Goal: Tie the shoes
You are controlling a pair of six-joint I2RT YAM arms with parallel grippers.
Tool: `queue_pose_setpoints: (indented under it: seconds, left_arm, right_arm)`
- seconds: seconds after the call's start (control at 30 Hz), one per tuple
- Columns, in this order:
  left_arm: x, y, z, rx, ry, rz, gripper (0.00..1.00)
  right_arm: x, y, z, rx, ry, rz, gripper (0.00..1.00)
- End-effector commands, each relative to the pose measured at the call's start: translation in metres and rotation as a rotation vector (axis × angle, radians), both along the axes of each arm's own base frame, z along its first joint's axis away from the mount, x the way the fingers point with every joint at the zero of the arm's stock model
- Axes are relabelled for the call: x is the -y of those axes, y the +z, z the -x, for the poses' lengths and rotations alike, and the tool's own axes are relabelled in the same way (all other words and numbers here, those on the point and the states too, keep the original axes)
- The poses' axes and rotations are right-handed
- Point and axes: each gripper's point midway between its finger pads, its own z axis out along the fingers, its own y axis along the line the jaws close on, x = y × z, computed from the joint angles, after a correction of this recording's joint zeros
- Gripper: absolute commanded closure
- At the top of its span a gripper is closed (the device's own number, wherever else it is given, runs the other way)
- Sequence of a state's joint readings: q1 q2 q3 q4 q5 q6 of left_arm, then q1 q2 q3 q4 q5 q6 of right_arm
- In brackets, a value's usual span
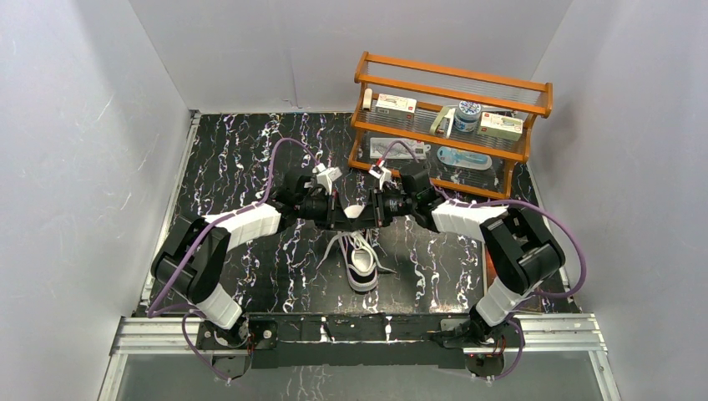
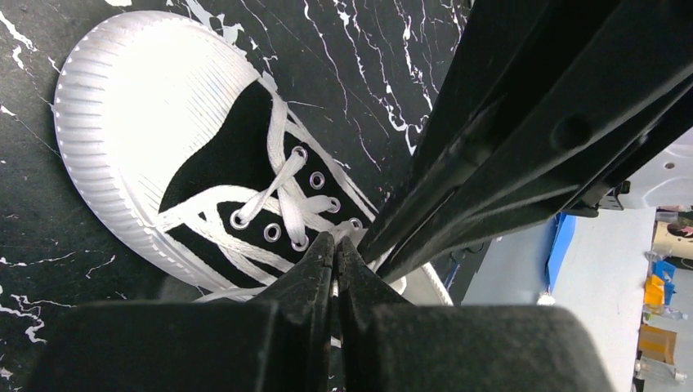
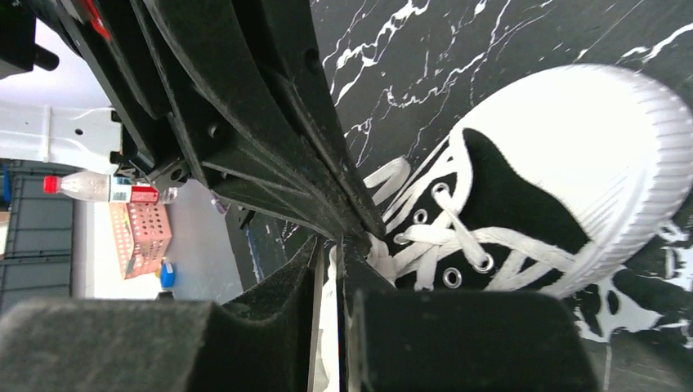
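The shoe (image 1: 362, 267) is a small black sneaker with a white toe cap and lies mid-table, toe away from the arms' bases. It also fills the left wrist view (image 2: 188, 122) and the right wrist view (image 3: 572, 147). Its white laces (image 2: 278, 184) cross the eyelets and bunch at the top ones. Both grippers meet above the shoe's opening. My left gripper (image 1: 341, 219) (image 2: 335, 238) is shut, its tips at the bunched lace, with a thin white sliver between the fingers. My right gripper (image 1: 370, 215) (image 3: 337, 245) is shut on a white lace strand (image 3: 328, 327) running between its fingers.
An orange wooden shelf (image 1: 451, 125) with small boxes and a jar stands at the back right. White walls close in the black marbled table (image 1: 242, 159). Loose lace ends lie beside the shoe (image 1: 334, 246). The other arm's black gripper body crowds each wrist view (image 2: 556, 122) (image 3: 229, 122).
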State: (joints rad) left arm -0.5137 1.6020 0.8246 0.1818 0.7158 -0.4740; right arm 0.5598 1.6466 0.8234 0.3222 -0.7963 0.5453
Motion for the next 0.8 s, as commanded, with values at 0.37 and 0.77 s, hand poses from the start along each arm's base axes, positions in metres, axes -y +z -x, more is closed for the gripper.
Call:
queue_pose_setpoints:
  seconds: [0.37,0.77]
  left_arm:
    - [0.002,0.024,-0.009,0.047,-0.020,0.090,1.00]
    - [0.003,0.025,-0.004,0.031,-0.037,0.124,1.00]
  right_arm:
    - [0.014,0.022,0.006,0.016,-0.057,-0.003,0.78]
    - [0.016,0.020,-0.022,0.177,0.109,-0.038,0.58]
